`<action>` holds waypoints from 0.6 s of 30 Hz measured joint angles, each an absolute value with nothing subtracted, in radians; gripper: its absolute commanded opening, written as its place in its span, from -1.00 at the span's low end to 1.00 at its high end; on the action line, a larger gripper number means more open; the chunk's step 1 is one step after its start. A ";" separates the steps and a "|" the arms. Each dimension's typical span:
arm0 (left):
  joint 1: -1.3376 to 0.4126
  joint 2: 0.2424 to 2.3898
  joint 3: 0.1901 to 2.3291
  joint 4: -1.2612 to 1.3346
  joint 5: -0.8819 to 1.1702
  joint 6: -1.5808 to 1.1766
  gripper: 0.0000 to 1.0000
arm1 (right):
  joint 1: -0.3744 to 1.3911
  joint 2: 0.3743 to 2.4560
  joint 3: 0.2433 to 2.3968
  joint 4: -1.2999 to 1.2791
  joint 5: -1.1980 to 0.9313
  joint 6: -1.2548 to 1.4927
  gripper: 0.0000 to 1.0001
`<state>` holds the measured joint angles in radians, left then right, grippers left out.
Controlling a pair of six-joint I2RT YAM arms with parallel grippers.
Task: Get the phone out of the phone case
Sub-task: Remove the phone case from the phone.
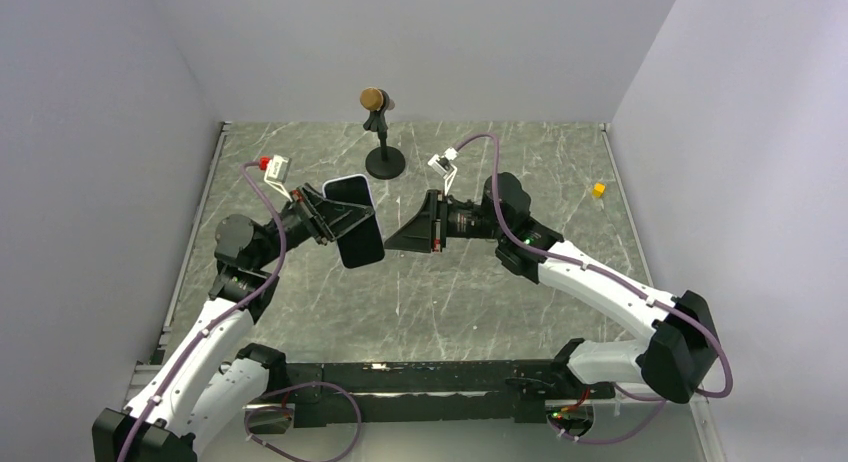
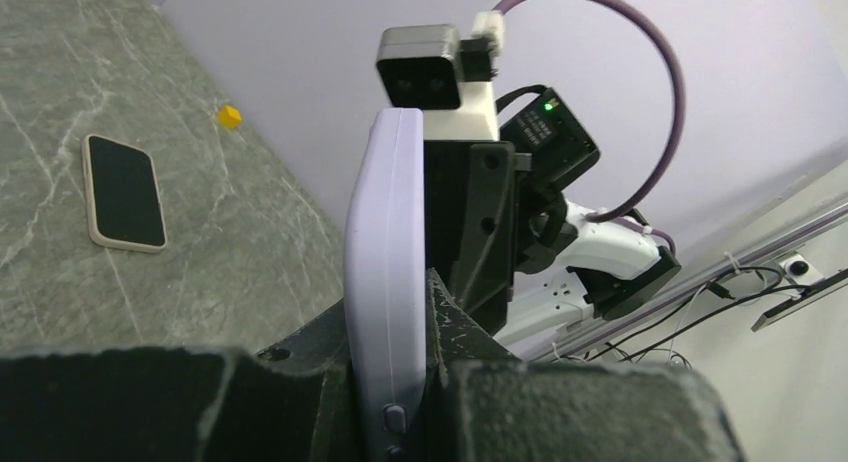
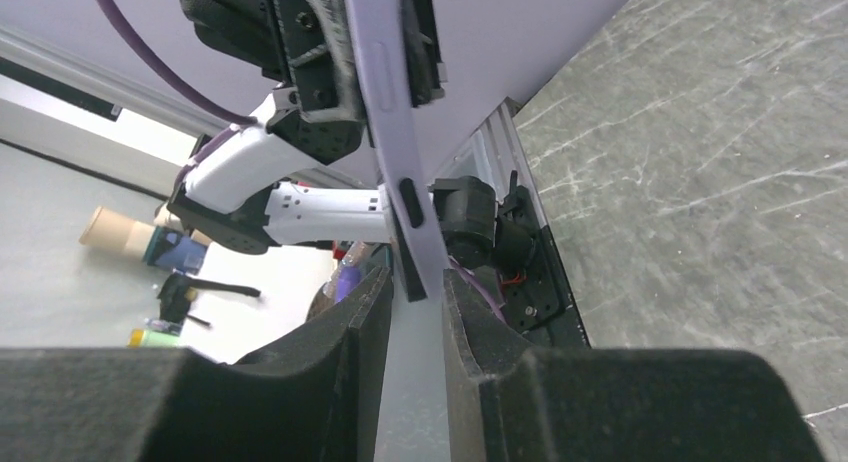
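The left end effector (image 2: 386, 327) clamps a smooth lavender phone case (image 2: 385, 232) edge-up above the grey, white-veined stone bench (image 1: 450, 297). The right end effector (image 3: 415, 304) is narrow, with the case's corner at its mouth; a grip is unclear. A flat, cream-rimmed black phone (image 2: 124, 192) lies on the bench. The walls are pale.
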<state>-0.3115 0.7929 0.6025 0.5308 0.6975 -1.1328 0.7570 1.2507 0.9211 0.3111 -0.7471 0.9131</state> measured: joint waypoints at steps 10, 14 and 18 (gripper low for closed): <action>-0.311 0.790 0.614 0.484 0.701 -1.092 -1.00 | 0.784 1.259 0.987 0.250 -0.714 0.851 -0.39; -0.309 0.789 0.618 0.471 0.700 -1.081 -1.00 | 0.785 1.271 0.995 0.242 -0.714 0.841 -0.40; -0.306 0.789 0.620 0.447 0.701 -1.066 -1.00 | 0.786 1.283 0.995 0.242 -0.714 0.840 -0.42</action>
<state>-0.3061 0.7891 0.6197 0.4465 0.7006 -1.0660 0.7864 1.2827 0.9951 0.2417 -0.7136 0.8402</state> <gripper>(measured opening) 0.198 0.299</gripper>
